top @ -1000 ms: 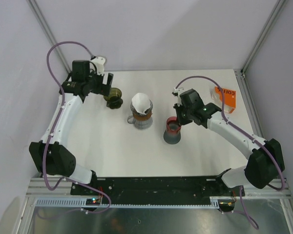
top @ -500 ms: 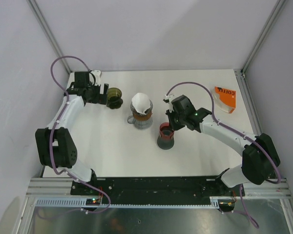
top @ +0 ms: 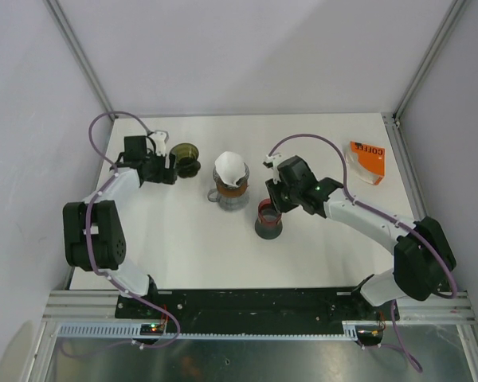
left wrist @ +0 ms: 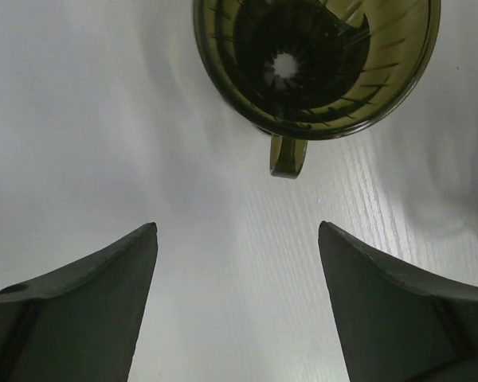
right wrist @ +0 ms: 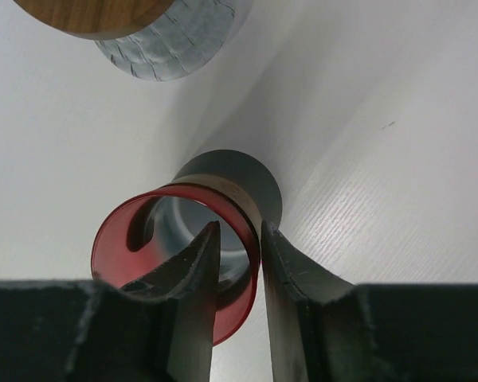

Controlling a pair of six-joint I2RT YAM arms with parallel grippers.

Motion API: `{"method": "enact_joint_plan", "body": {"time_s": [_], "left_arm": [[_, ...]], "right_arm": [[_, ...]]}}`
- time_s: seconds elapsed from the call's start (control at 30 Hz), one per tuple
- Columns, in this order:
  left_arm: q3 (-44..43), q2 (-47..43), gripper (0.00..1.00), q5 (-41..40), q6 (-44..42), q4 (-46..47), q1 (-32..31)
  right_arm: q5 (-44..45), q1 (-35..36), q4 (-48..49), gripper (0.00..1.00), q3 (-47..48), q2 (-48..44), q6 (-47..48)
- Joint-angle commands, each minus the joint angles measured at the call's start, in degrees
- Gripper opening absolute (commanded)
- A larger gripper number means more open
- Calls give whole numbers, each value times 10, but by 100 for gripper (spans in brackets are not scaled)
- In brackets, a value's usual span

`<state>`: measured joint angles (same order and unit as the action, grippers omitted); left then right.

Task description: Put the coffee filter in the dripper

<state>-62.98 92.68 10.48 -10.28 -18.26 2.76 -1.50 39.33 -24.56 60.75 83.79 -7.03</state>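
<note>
The white paper coffee filter [top: 230, 168] sits in the mouth of the clear ribbed glass dripper with a wooden collar [top: 225, 196]. Its cone stands up above the collar, open side up. The glass dripper is upright near the middle of the white table [top: 191, 247], and nothing is touching it or the filter.

Just to the right of the glass dripper, a little nearer the arm bases, stands a grey cylindrical cup with a translucent red rim [top: 267, 221]. The right gripper [right wrist: 239, 232] is over this cup with its jaws slightly parted. One finger is inside the cup and the other outside, so the red wall passes between them. In the wrist view the outer finger lies against the rim, and a sliver of the cup's inside shows between the inner finger and the wall.

To the left of the glass dripper, slightly farther back, is an olive-green transparent plastic dripper with a small handle [top: 186, 157]. It stands upright and has nothing in it. The left gripper [left wrist: 237, 239] is just beyond it, on the side away from the glass dripper. Its jaws are spread wide around bare table and hold nothing, and the olive handle points toward the gap.

An orange coffee packet [top: 369, 159] lies well to the right of the glass dripper, near the table's far right corner.
</note>
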Motion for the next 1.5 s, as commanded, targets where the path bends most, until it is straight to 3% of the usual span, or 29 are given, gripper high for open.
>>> {"method": "enact_joint_plan", "body": {"time_s": [0.0, 0.33, 0.73, 0.93, 1.03, 1.23, 1.47], "left_arm": [[41, -11, 85, 51, -35, 128, 4], [45, 32, 66, 98, -47, 196, 3], [6, 79, 49, 100, -26, 198, 2], [-9, 102, 46, 106, -27, 197, 0], [-16, 110, 36, 104, -24, 195, -1], [-26, 104, 4, 102, -20, 187, -1], [-42, 47, 0, 105, -4, 153, -2]], "right_arm": [[-2, 5, 19, 35, -4, -29, 0], [-6, 2, 12, 53, -3, -92, -1], [-12, -32, -6, 55, -3, -145, 1], [-15, -40, -5, 55, -3, -150, 2], [-18, -45, -5, 55, -3, -152, 2], [-26, -58, -5, 55, -3, -163, 4], [-21, -68, -12, 55, -2, -177, 7]]}}
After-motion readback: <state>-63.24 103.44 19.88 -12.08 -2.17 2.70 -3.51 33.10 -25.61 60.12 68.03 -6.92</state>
